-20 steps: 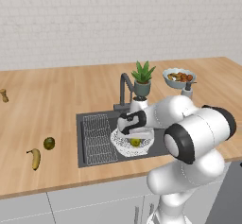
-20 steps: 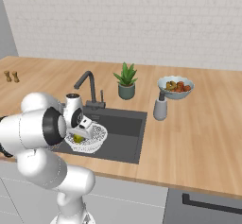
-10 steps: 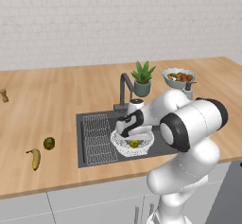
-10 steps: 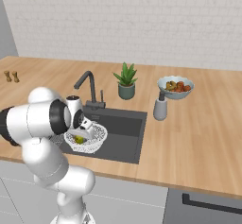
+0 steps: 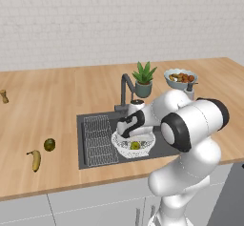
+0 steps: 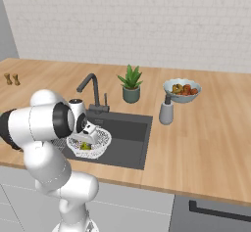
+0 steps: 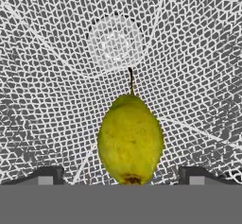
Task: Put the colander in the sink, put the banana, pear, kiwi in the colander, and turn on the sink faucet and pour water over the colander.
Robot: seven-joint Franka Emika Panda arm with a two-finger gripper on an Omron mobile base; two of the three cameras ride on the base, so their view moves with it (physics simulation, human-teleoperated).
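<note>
The white perforated colander [image 5: 119, 144] [image 6: 101, 139] sits in the dark sink [image 6: 128, 137], in front of the faucet [image 5: 125, 87] [image 6: 90, 86]. A yellow-green pear [image 5: 135, 145] [image 6: 86, 146] [image 7: 131, 140] lies on the colander's mesh floor, stem pointing away from the hand. My gripper [image 5: 125, 131] [image 6: 88, 136] [image 7: 123, 176] hangs just above it, open, the fingertips [image 7: 47, 176] standing wide of the pear on both sides. The banana [image 5: 35, 159] and the dark kiwi [image 5: 49, 144] lie on the counter left of the sink. No water runs.
A wire rack [image 5: 97, 139] fills the sink's left end. Behind the sink stand a potted plant [image 5: 144, 79] [image 6: 130, 84], a bowl of red-orange fruit [image 5: 180, 77] [image 6: 181, 87] and a soap dispenser [image 6: 166, 111]. Small shakers [image 5: 4, 96] [image 6: 12, 79] stand far left.
The arm's elbow has swung a little while the hand stays over the colander. The pear, held in the gripper earlier, now lies in the colander.
</note>
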